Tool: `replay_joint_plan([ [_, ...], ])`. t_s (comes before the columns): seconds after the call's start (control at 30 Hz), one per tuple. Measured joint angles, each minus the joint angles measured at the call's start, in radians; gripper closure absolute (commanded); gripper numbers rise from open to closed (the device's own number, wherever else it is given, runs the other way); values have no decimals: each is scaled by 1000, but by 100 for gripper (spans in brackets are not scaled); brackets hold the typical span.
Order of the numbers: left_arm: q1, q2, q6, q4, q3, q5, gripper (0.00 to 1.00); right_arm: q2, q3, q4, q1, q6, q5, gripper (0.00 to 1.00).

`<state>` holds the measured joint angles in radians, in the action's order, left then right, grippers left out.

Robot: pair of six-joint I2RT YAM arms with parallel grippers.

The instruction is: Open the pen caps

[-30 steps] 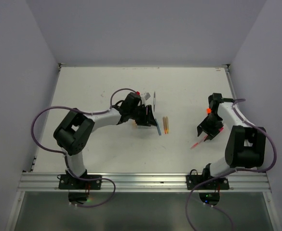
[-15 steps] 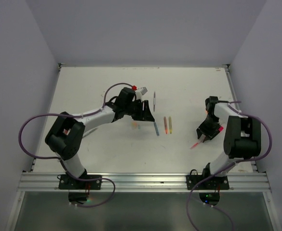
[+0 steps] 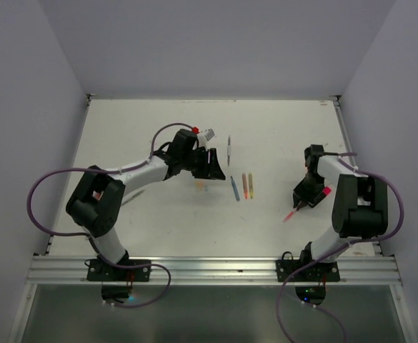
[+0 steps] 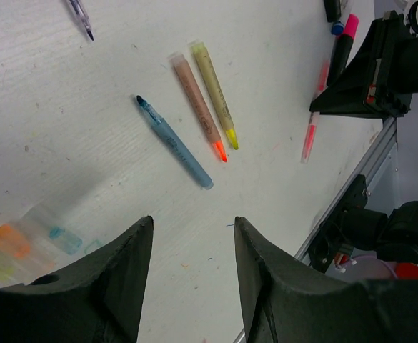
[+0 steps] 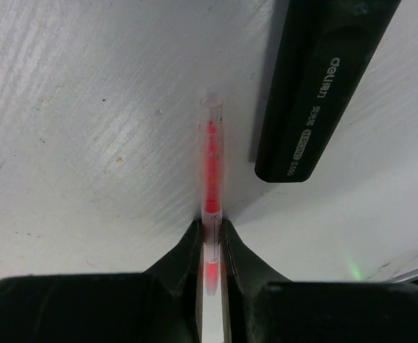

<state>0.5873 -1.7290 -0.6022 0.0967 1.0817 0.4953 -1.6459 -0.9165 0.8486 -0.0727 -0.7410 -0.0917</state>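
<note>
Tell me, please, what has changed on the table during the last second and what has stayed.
The left claw, open and empty, drew back from the blue pen, away and leftward. The right arm folded in slightly; the right claw is shut on the thin pink pen, which has not moved. The orange pen, the yellow pen and the loose caps lie about as before.

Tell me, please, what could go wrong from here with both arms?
1. The right end effector pinches the thin red pen near one end only, so the barrel may swivel or slip when pulled.
2. The highlighter lies close beside that pen; a sideways move could knock it.
3. The left end effector hangs open near the loose caps and could scatter them if it drops.
</note>
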Motion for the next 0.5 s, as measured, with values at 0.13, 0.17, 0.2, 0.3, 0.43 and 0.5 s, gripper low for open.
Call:
replay_joint_plan([
  [0.13, -7, 2, 18, 6, 0, 2, 49, 23, 14, -9, 16, 0, -4, 100],
  [0.17, -9, 3, 22, 9, 0, 3, 49, 25, 14, -6, 23, 0, -4, 100],
  [0.2, -12, 3, 26, 16, 0, 3, 50, 27, 14, -1, 36, -1, -3, 100],
  [0.3, -21, 4, 56, 40, 6, 18, 50, 44, -19, 49, 117, -3, 2, 100],
  [0.43, -32, 12, 91, 39, 10, 79, 47, 84, -173, 69, 257, -2, 51, 100],
  [0.5, -41, 23, 90, 14, 6, 132, 47, 95, -233, 24, 305, 0, 117, 100],
])
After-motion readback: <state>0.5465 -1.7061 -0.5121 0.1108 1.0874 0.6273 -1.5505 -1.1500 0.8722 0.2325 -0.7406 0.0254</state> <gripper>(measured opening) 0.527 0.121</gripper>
